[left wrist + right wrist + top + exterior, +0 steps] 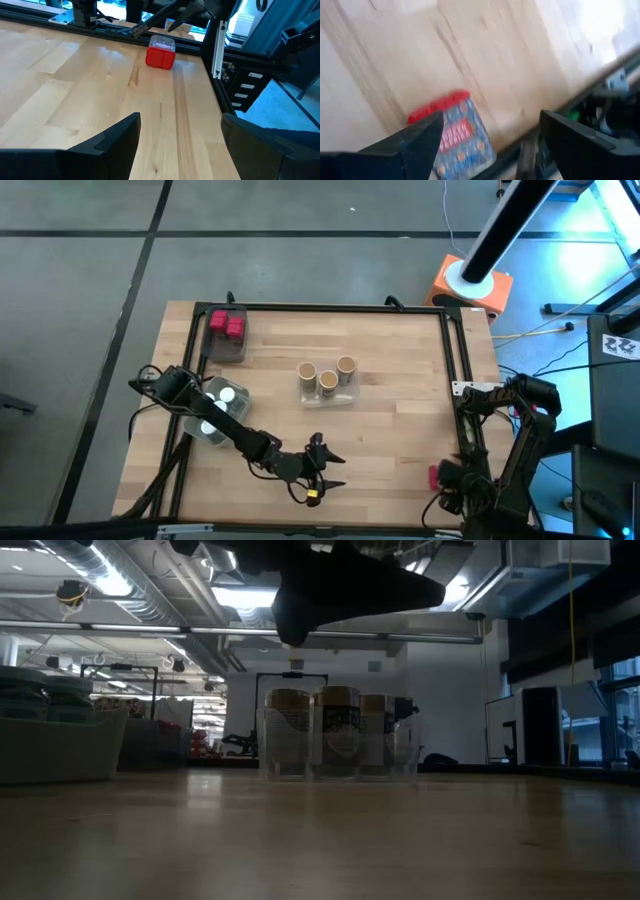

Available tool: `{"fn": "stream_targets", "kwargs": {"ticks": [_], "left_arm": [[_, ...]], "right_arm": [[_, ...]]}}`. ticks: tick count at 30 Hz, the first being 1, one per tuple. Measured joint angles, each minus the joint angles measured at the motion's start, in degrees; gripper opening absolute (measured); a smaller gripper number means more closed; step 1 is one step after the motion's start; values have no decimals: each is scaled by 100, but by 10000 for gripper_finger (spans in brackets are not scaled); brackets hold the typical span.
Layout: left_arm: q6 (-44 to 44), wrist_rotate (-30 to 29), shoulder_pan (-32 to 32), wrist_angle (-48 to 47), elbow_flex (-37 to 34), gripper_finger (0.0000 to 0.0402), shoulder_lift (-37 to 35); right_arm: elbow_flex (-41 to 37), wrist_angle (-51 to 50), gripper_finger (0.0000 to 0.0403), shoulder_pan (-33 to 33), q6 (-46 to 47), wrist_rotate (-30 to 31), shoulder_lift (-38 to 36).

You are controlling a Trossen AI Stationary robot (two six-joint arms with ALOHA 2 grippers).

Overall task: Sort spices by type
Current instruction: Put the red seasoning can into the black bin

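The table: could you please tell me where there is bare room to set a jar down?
The widest bare wood lies right of the tray of tan jars, up to the table's right rail. The left edge is crowded: red jars' tray, white jars' tray, left arm. A loose red jar sits front right.

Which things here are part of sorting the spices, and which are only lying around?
Part of the job:
- three tan jars in the middle tray
- red jars in the corner tray
- white jars in the left tray
- loose red jar near the right gripper

Only lying around:
- orange base beyond the table
- cables on the floor
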Motion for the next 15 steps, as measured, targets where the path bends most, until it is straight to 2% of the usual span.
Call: {"fn": "stream_targets", "kwargs": {"ticks": [3, 11, 15], "left_arm": [[5, 0, 0, -1, 0, 266, 0], [21, -1, 4, -3, 0, 266, 0], [20, -2, 4, -3, 0, 266, 0]], "right_arm": [[2, 17, 330, -6, -189, 243, -19], [12, 749, 330, -4, -1120, -678, -240], [12, 969, 330, -5, -1163, -736, -243]]}}
